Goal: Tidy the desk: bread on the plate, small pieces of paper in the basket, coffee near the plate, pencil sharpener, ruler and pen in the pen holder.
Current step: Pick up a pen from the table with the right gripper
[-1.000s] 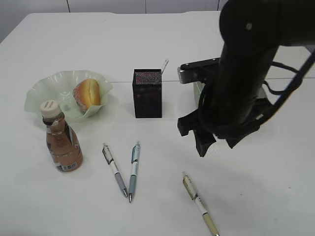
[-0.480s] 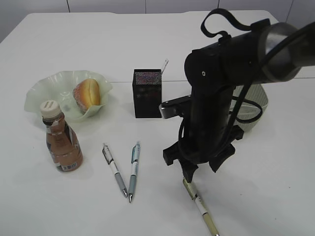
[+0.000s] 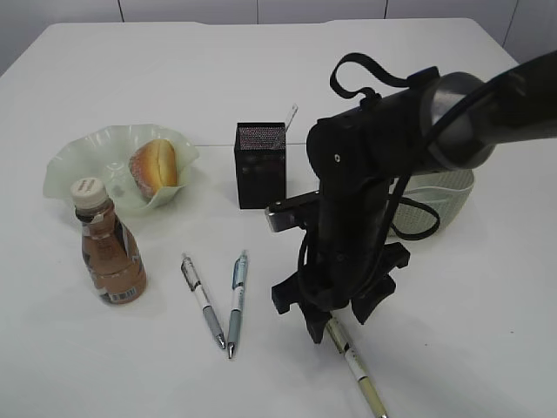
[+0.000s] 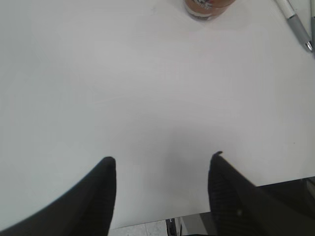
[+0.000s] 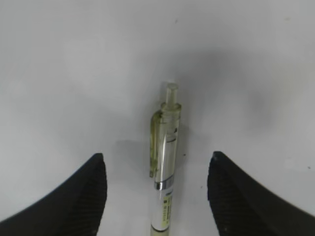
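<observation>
A yellow-green pen lies on the white table at the front. My right gripper is open and low over its top end, one finger on each side; in the right wrist view the pen lies between the open fingers. Two more pens, a grey one and a blue-grey one, lie left of it. The black mesh pen holder holds a clear ruler. The bread sits on the green plate. The coffee bottle stands in front of the plate. My left gripper is open over bare table.
A white basket stands at the right, partly hidden behind my right arm. In the left wrist view the coffee bottle's base and a pen tip show at the top edge, and the table's front edge runs below the fingers.
My right arm has swung from beside the basket forward and left and come down over the yellow-green pen. Nothing on the table has moved.
</observation>
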